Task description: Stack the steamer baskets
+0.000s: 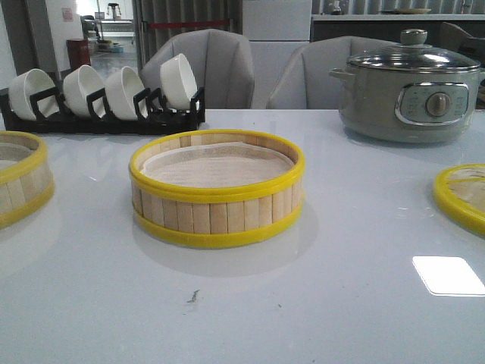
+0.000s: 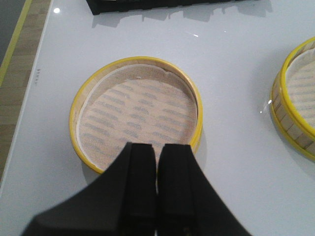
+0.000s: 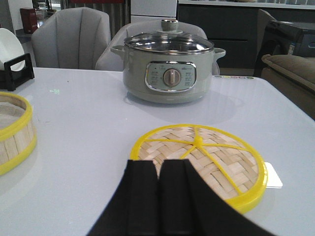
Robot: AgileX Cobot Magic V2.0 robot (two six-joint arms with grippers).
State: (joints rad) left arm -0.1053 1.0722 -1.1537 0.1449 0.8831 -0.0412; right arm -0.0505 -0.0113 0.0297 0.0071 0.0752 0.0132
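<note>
Tabletop (image 1: 364,318): you see glossy white.
Room: grey chairs (image 1: 208,64) behind.
Far edge: bowl rack (image 1: 98,114), pot (image 1: 409,95).
Left tool (image 2: 156,162): together.
Right tool (image 3: 158,182): together.

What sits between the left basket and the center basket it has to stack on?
Nothing visible. Bare table separates the left basket from the center basket. The bowl rack stands behind that path, and the left gripper is shut over the left basket's near rim.

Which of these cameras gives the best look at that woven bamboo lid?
The right wrist view: the lid lies whole on the table, weave and yellow spokes plain, beyond the right gripper. The front view catches only its rim at the right edge. The left wrist view misses it.
</note>
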